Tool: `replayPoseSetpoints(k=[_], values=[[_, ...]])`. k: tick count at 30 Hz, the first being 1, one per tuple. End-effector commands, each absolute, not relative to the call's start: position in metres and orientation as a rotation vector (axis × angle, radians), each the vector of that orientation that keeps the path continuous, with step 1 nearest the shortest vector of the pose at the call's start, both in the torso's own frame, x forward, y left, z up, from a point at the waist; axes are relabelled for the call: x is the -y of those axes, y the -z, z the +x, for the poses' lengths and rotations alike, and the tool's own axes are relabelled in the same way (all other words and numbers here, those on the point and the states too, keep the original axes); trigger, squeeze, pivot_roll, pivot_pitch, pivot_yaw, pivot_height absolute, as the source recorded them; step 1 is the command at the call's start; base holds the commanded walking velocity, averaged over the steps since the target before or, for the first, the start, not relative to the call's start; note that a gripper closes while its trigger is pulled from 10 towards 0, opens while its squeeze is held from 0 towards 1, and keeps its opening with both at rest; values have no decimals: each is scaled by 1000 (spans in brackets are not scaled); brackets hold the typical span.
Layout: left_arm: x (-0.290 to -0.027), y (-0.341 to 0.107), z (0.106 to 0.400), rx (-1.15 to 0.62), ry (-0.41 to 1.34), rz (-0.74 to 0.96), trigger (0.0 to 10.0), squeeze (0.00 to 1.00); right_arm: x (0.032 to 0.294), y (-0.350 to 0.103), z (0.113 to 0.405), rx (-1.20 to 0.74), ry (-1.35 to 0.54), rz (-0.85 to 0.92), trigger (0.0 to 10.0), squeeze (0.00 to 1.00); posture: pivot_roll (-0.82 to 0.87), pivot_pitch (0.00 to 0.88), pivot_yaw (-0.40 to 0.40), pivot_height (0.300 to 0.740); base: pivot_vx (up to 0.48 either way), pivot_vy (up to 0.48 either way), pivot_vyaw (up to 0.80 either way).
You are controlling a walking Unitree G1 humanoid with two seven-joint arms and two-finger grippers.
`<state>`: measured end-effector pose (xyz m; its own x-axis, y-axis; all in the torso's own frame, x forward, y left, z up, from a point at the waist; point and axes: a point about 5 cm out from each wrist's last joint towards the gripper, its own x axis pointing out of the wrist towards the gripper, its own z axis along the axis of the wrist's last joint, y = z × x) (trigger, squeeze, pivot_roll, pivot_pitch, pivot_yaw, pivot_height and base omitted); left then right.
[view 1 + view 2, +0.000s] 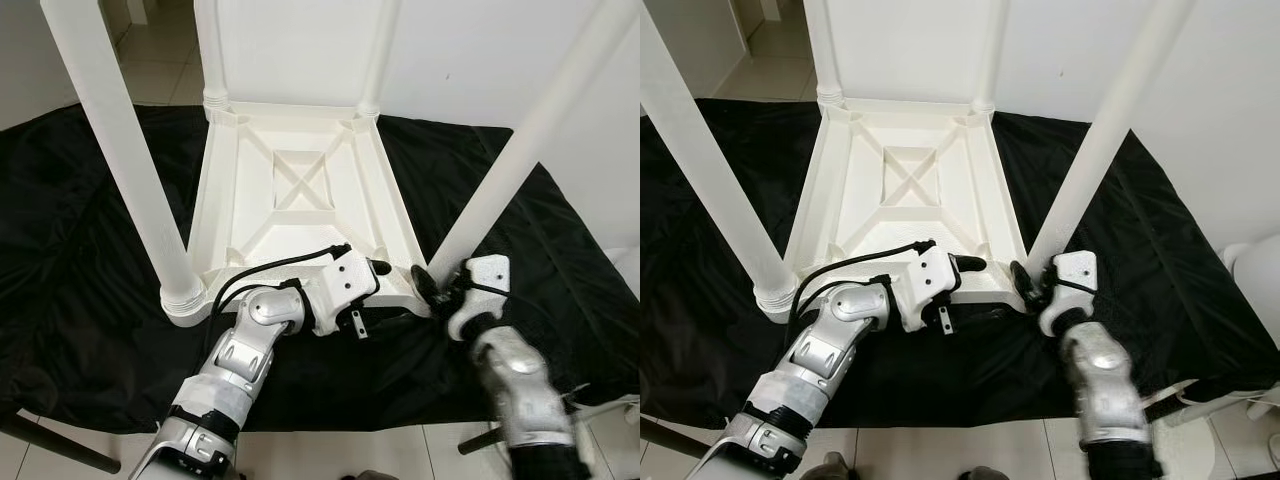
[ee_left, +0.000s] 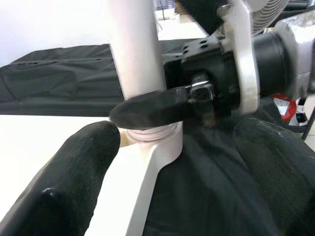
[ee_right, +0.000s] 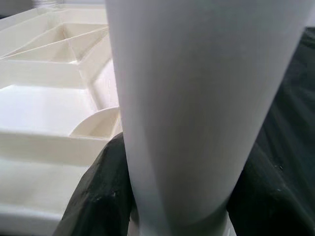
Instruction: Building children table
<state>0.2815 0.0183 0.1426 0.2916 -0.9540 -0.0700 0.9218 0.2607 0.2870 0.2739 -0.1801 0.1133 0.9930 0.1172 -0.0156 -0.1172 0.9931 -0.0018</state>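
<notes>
A white plastic children's table [image 1: 215,190] lies upside down on a black cloth, with all its legs pointing up. My right gripper [image 1: 432,284] is shut on the near right leg [image 1: 520,150] just above its socket; in the right wrist view the leg [image 3: 197,98] fills the gap between the black fingers [image 3: 98,196]. My left gripper [image 1: 385,278] is open at the table's near rim, close to that same corner. In the left wrist view its fingers [image 2: 74,182] stand wide apart, facing the leg's base [image 2: 135,49]. The near left leg [image 1: 130,160] stands in its corner socket.
The black cloth [image 1: 60,250] covers a raised work table under the children's table. A white wall stands behind and to the right. A white rounded object [image 1: 1255,270] sits at the far right, and a dark bar [image 1: 50,445] crosses the near left floor.
</notes>
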Motion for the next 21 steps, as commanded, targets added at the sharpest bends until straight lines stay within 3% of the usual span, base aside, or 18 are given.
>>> replayPoseSetpoints(k=[1, 6, 14, 17, 18, 19, 20, 21], values=[[-17, -145, 288, 145, 1162, 302, 10000, 0, 188, -107, 274, -63, 39, -9, 10000, 0, 0, 0, -57, 740, 0, 0, 0], [-18, -146, 289, 146, 1157, 300, 10000, 0, 173, -103, 274, -86, 207, 31, 10000, 0, 2, 0, -62, 740, 0, 0, 0], [-17, -146, 288, 150, 1153, 293, 10000, 0, 151, -106, 274, -72, 251, 82, 10000, 0, 4, 0, -60, 740, 0, 0, 0], [-16, -146, 288, 152, 1156, 293, 10000, 0, 155, -107, 273, -64, 245, 83, 10000, 0, -1, 0, -58, 740, 0, 0, 0], [-16, -147, 288, 153, 1157, 294, 10000, 0, 157, -107, 272, -63, 246, 82, 10000, 412, -2, 0, -57, 740, 0, 0, 0], [-16, -147, 288, 153, 1157, 294, 10000, 0, 157, -107, 272, -63, 246, 82, 10000, 412, -2, 0, -57, 740, 0, 0, 0], [-16, -147, 288, 153, 1157, 294, 10000, 0, 158, -107, 271, -67, 258, 80, 10000, 1000, -2, 0, -57, 740, 0, 0, 0], [-15, -147, 288, 154, 1157, 293, 10000, 0, 157, -108, 270, -55, 238, 90, 10000, 1000, -3, 0, -58, 740, 0, 0, 0]])
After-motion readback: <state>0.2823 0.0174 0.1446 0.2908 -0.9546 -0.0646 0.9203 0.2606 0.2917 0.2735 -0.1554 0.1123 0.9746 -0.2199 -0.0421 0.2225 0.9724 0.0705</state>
